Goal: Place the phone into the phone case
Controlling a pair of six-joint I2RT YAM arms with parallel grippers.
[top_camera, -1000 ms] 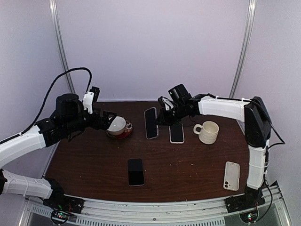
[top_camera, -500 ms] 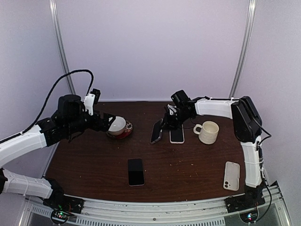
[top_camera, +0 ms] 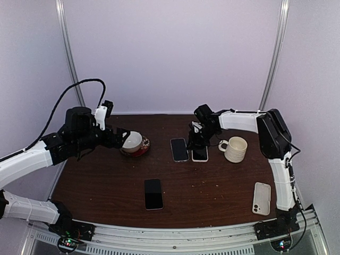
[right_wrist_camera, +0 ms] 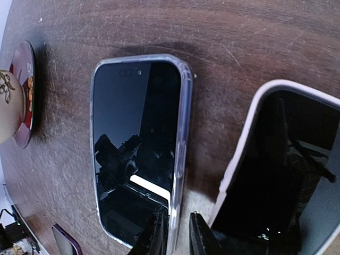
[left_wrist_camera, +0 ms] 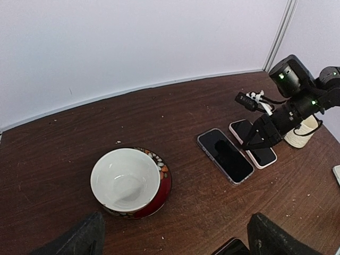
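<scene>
A phone in a clear case lies flat, screen up, at the middle back; it also shows in the right wrist view and the left wrist view. My right gripper points down at its right edge. In the right wrist view its tips stand a narrow gap apart, straddling the case's rim near a corner, holding nothing. A bare black phone lies at the front middle. A white phone case lies at the front right. My left gripper is wide open and empty, near the bowl.
A second phone in a pale case lies just right of the clear-cased one. A cream mug stands right of it. A red and white bowl sits at the back left.
The clear-cased phone stood upright at my right gripper, tipped over to the left, and now lies flat. The right gripper moved slightly down and right. The left arm barely moved.
</scene>
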